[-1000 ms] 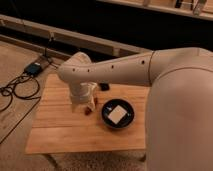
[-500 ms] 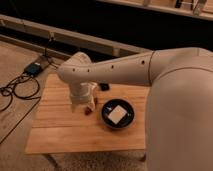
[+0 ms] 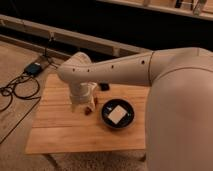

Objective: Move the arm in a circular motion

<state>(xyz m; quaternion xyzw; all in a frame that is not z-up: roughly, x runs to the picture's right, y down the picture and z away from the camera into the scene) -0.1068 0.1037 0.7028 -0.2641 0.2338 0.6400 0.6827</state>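
Hovering well above the light wooden table (image 3: 60, 132), the gripper (image 3: 78, 106) hangs just beside a small reddish-brown object (image 3: 89, 110); open or closed, I cannot tell. Above it, the thick cream-white tubular arm (image 3: 115, 72) stretches across, passing near a round black bowl (image 3: 106, 119). Judging from 1 pose alone, no share of the circle can be counted done.

The thick, smooth cream-white tubular robot arm (image 3: 125, 72) reaches from 4 o'clock toward 9 o'clock, bends at a rounded joint (image 3: 74, 70), and points its pale gripper (image 3: 80, 105) down toward 6 o'clock.
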